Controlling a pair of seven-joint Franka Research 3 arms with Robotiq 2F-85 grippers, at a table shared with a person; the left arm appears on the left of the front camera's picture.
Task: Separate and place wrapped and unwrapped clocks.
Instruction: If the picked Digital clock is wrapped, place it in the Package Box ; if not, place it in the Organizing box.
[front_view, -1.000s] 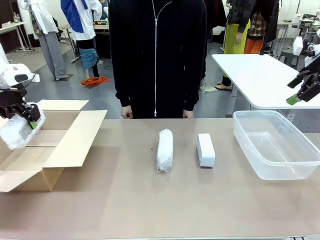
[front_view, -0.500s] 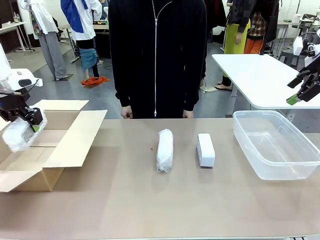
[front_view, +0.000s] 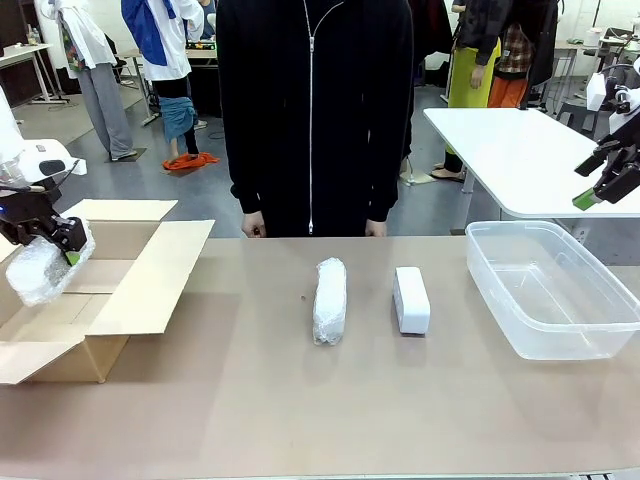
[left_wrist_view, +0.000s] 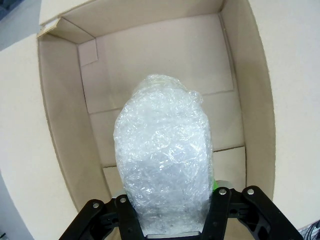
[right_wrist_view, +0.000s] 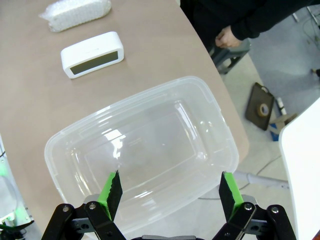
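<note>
My left gripper is shut on a bubble-wrapped clock, which hangs over the open cardboard box at the table's left. In the left wrist view this bundle points down at the box floor. A second wrapped clock lies mid-table, and the bare white unwrapped clock lies just right of it. My right gripper hangs open, high above the clear plastic bin. In the right wrist view its green pads straddle the bin, beyond which lie the unwrapped clock and the wrapped clock.
A person in black stands at the table's far edge, hands resting near it. The box flaps spread toward the table's front left. A white table stands behind at the right.
My left gripper and its bundle have shifted slightly above the box. The right arm and the things on the table have not moved.
</note>
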